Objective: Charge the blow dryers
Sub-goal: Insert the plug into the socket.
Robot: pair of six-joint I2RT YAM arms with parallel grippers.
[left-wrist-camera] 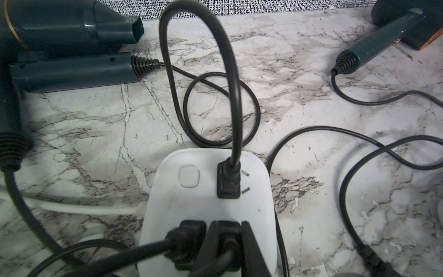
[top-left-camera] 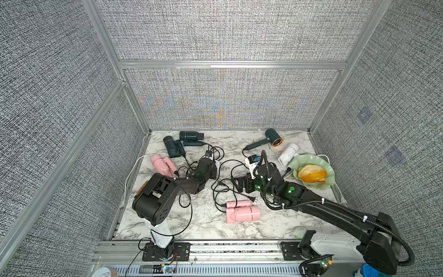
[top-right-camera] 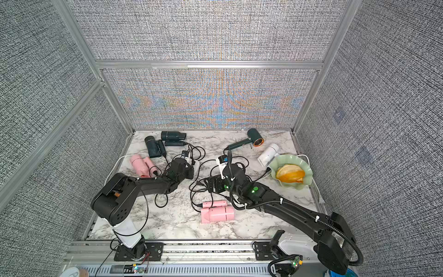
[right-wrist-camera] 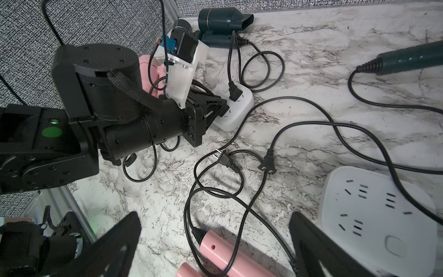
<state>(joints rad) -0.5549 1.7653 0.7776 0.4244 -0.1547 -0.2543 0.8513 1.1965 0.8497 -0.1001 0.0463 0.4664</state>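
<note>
Six blow dryers lie on the marble table: two dark teal [top-left-camera: 191,136] [top-left-camera: 171,147] at the back left, a pink one [top-left-camera: 163,164] at the left, another pink one [top-left-camera: 242,212] front centre, a dark green copper-ringed one [top-left-camera: 271,140] and a white one [top-left-camera: 288,153] at the back right. My left gripper [left-wrist-camera: 229,227] is shut on a black plug [left-wrist-camera: 229,239] seated in a white power strip [left-wrist-camera: 206,191], beside two other plugs. My right gripper [right-wrist-camera: 214,217] stands open above the front pink dryer's handle [right-wrist-camera: 225,251] and its cord.
A second white power strip [right-wrist-camera: 378,215] lies by the right gripper with its sockets free. Two loose black plugs [right-wrist-camera: 225,159] [right-wrist-camera: 267,165] and tangled cords cover the table's middle. A green scalloped bowl [top-left-camera: 299,160] with a bread roll stands at the right edge.
</note>
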